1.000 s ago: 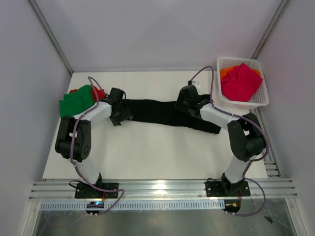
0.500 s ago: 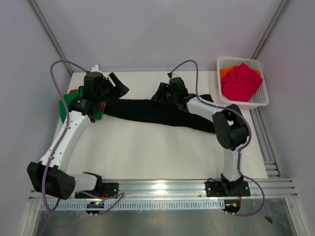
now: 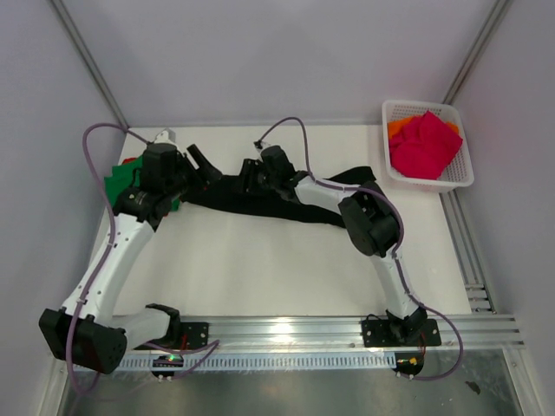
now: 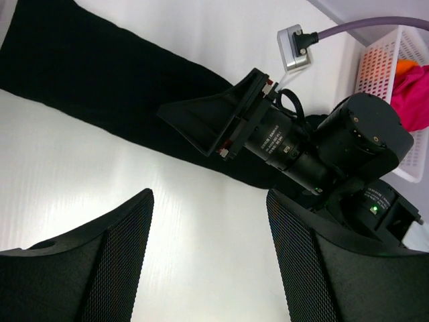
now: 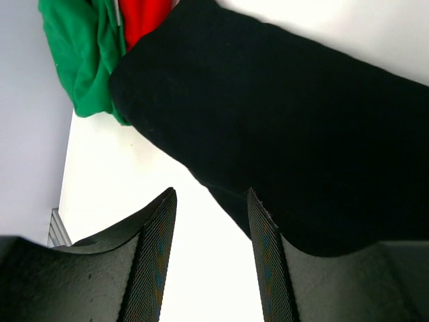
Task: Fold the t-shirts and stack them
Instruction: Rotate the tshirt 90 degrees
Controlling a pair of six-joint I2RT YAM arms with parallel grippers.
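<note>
We are looking down on a white table (image 3: 260, 269) boxed in by pale grey walls, with 2 arms reaching out from the rail at its near edge. A black shirt (image 3: 299, 208) is lying across the far half of the table as a long, narrow band. It is running from the left side towards the right, where part of it is bunching up beside the right arm's elbow. At its left end it is meeting a green shirt (image 3: 115, 185) that is sitting at the table's left edge. In the right wrist view the black cloth is lying against both that green one and a red shirt (image 5: 144, 17) beside it. A white basket (image 3: 421, 104) is standing in the far right corner, close to the black shirt's right end, holding a pink shirt (image 3: 425, 143) heaped over an orange shirt (image 3: 399, 127).

The left gripper (image 3: 206, 165) is hovering near the left end of the black shirt, its jaws spread wide and holding nothing; in its own view we are seeing only bare table between the fingers. The right gripper (image 3: 244, 176) is stretching across to the left, just beside the left one, so the right wrist is filling much of the left camera's view and hiding part of the black band. Its jaws are standing apart over the black shirt's near edge, with bare table showing in the gap; we cannot tell whether a finger is touching the cloth.
</note>
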